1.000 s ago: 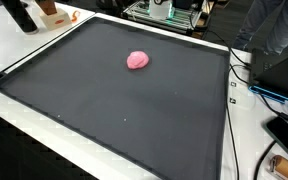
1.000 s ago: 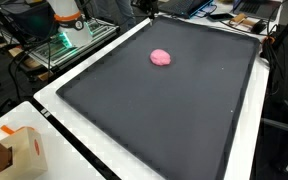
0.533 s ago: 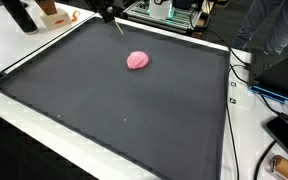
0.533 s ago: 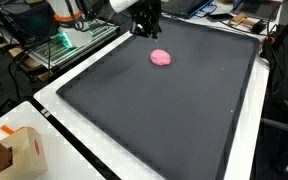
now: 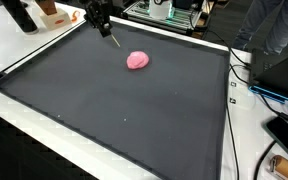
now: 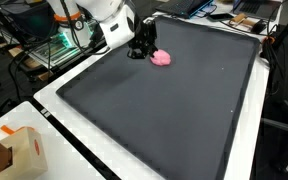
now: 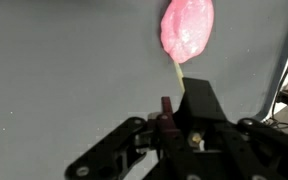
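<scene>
Pink lump [image 5: 137,60] sits alone on a black mat [image 5: 104,110], toward the mat's far side and well clear of its raised edges, as seen in both exterior views. From the wrist camera the lump [image 7: 187,28] reads as a soft oval, its long axis running almost straight away from the fingers, with a pale streak trailing off its near end.

The gripper [image 5: 112,36] hangs low over the mat just beside the lump, between it and the nearest corner. In the wrist view the gripper [image 7: 184,100] points up the picture, and the lump lies dead ahead of the fingertips and a touch to the right, near but not touching. In an exterior view the gripper [image 6: 144,46] stands so close to the lump [image 6: 161,58] that the two almost overlap, so the gap is hard to judge there. The fingers look drawn together with a thin pale stick between them.

A white table [image 5: 29,50] borders the mat. A cardboard box [image 6: 24,150] stands at one corner, well apart, and cables [image 5: 246,75] trail along another side.
</scene>
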Robot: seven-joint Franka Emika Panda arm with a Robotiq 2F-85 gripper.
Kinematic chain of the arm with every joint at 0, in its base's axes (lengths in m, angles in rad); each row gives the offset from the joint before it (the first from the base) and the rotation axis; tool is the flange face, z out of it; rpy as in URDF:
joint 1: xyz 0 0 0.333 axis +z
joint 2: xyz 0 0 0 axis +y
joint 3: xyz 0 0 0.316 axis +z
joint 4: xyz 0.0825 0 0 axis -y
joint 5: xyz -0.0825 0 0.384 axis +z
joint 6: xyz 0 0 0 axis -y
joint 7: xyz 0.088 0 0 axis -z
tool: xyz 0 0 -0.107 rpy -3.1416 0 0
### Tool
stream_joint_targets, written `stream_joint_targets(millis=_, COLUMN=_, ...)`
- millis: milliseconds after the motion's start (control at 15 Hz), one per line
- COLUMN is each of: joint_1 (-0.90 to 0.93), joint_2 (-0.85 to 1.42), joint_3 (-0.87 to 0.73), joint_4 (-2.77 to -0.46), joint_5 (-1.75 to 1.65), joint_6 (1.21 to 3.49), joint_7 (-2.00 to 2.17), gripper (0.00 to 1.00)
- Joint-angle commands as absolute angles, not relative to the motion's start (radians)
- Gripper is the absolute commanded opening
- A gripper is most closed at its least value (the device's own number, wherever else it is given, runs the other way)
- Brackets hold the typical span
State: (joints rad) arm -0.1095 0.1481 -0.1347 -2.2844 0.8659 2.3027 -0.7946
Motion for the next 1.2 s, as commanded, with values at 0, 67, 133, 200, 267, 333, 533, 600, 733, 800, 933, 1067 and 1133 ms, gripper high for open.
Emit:
stream_joint_targets(millis=0, joint_1=-0.149, joint_2=0.203, joint_3=-0.116, joint_4=-2.273, joint_5=0.935, joint_6=2.306, joint_7=-0.862, gripper=0.06)
stream_joint_targets(millis=67, joint_1=-0.155, joint_2=0.213, joint_3=-0.115, joint_4=-2.272, joint_5=0.946, joint_6=2.303, joint_7=-0.871, gripper=0.06)
stream_joint_targets(millis=133, joint_1=-0.161, joint_2=0.225, joint_3=-0.114, joint_4=-2.270, joint_5=0.958, joint_6=2.301, joint_7=-0.878, gripper=0.06)
stream_joint_targets(millis=200, joint_1=-0.164, joint_2=0.234, joint_3=-0.113, joint_4=-2.269, joint_5=0.966, joint_6=2.303, joint_7=-0.884, gripper=0.06)
stream_joint_targets(millis=267, joint_1=-0.168, joint_2=0.243, joint_3=-0.112, joint_4=-2.267, joint_5=0.976, joint_6=2.299, joint_7=-0.889, gripper=0.06)
stream_joint_targets(millis=333, joint_1=-0.171, joint_2=0.250, joint_3=-0.110, joint_4=-2.266, joint_5=0.981, joint_6=2.298, joint_7=-0.890, gripper=0.06)
stream_joint_targets(millis=533, joint_1=-0.177, joint_2=0.268, joint_3=-0.107, joint_4=-2.262, joint_5=0.995, joint_6=2.294, joint_7=-0.890, gripper=0.06)
stream_joint_targets(millis=600, joint_1=-0.177, joint_2=0.271, joint_3=-0.106, joint_4=-2.260, joint_5=0.998, joint_6=2.294, joint_7=-0.887, gripper=0.06)
stream_joint_targets(millis=733, joint_1=-0.178, joint_2=0.277, joint_3=-0.103, joint_4=-2.256, joint_5=1.002, joint_6=2.294, joint_7=-0.882, gripper=0.06)
stream_joint_targets(millis=800, joint_1=-0.177, joint_2=0.279, joint_3=-0.102, joint_4=-2.253, joint_5=1.005, joint_6=2.294, joint_7=-0.878, gripper=0.06)
stream_joint_targets(millis=933, joint_1=-0.175, joint_2=0.281, joint_3=-0.099, joint_4=-2.246, joint_5=1.007, joint_6=2.288, joint_7=-0.866, gripper=0.06)
stream_joint_targets(millis=1067, joint_1=-0.170, joint_2=0.282, joint_3=-0.095, joint_4=-2.237, joint_5=1.004, joint_6=2.286, joint_7=-0.851, gripper=0.06)
stream_joint_targets(millis=1133, joint_1=-0.168, joint_2=0.281, joint_3=-0.093, joint_4=-2.234, joint_5=1.001, joint_6=2.289, joint_7=-0.844, gripper=0.06)
